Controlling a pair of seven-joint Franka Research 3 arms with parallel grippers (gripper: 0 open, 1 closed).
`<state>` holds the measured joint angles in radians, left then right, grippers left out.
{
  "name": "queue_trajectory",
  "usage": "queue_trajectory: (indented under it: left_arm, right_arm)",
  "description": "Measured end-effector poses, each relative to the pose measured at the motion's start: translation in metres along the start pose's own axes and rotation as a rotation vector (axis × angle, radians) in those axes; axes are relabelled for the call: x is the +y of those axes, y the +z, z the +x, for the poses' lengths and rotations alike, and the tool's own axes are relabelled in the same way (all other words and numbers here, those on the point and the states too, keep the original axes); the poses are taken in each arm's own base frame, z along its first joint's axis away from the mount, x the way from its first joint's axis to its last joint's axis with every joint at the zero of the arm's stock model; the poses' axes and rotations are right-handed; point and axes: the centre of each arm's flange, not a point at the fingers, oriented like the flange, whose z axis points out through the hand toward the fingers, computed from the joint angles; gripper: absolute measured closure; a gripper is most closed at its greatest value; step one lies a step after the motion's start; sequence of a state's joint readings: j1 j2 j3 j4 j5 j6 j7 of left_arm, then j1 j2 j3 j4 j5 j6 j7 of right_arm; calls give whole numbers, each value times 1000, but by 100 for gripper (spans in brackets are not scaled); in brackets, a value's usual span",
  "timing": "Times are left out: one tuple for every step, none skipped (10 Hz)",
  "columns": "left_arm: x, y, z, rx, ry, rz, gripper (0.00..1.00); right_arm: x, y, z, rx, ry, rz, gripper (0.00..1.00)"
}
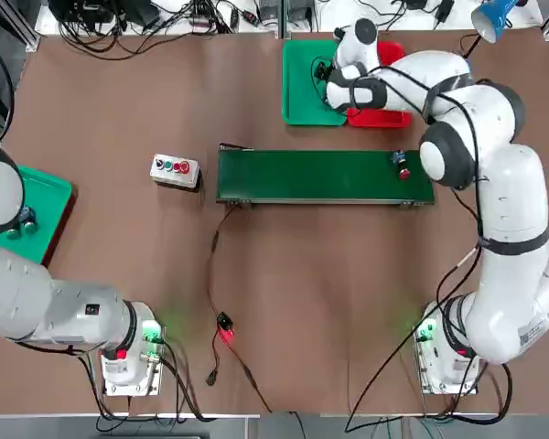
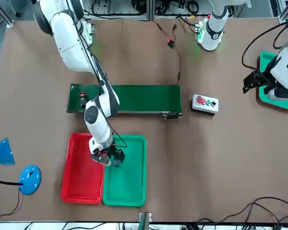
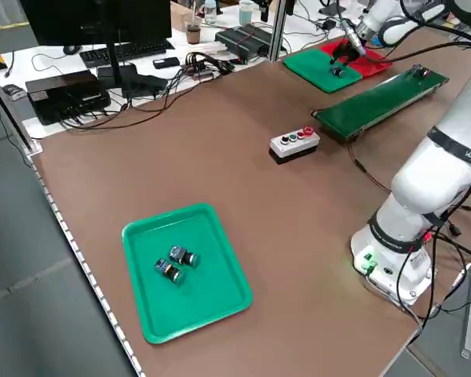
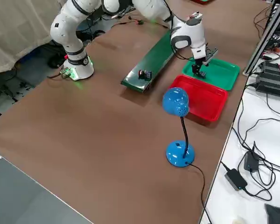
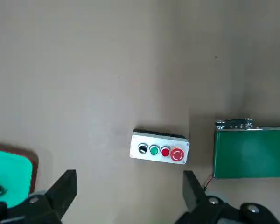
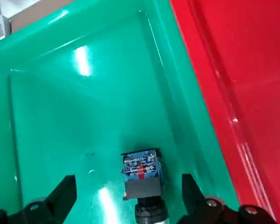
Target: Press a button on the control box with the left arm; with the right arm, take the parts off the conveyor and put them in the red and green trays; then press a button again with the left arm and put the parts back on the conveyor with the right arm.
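Right wrist view shows the right gripper (image 6: pixel 125 205) with its fingers spread wide on either side of a small part (image 6: pixel 141 177) that lies in the green tray (image 6: pixel 46 116), close to the wall it shares with the red tray (image 6: pixel 242 70); the fingers hold nothing. Seen from the front, this gripper (image 2: pixel 107 157) hangs over the green tray's edge nearest the red one, in the half toward the conveyor (image 2: pixel 134 98). A second part (image 2: pixel 83 100), with a red cap, sits near the conveyor's end on the robot's right. The left gripper (image 5: pixel 130 198) is parked, open and empty, above the table's left side near the control box (image 5: pixel 159 148). The part in the tray looks like a small push-button switch: rigid, light, with a blocky blue-and-black body and a rounder dark end. Its flat body sides seem the better place to pinch; the round end would likely roll or slip between the fingers. Being so light, it could skid on the smooth tray floor if nudged.
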<state>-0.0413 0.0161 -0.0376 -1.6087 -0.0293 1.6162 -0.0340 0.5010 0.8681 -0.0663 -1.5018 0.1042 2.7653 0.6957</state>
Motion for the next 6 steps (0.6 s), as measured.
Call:
queue_trajectory:
  left_arm:
    - [1,0,0,0,1,0,0]
    - [1,0,0,0,1,0,0]
    - [1,0,0,0,1,0,0]
    - [1,0,0,0,1,0,0]
    - [1,0,0,0,1,0,0]
    - [1,0,0,0,1,0,0]
  right_arm:
    - [0,8,-6,5,-8,1,0]
    - [0,12,-9,8,-12,0,1]
    - [0,14,-10,12,-15,1,4]
    - [-1,14,-10,16,-17,3,4]
    - [0,14,-9,18,-16,2,15]
    - [0,13,-7,22,-13,2,25]
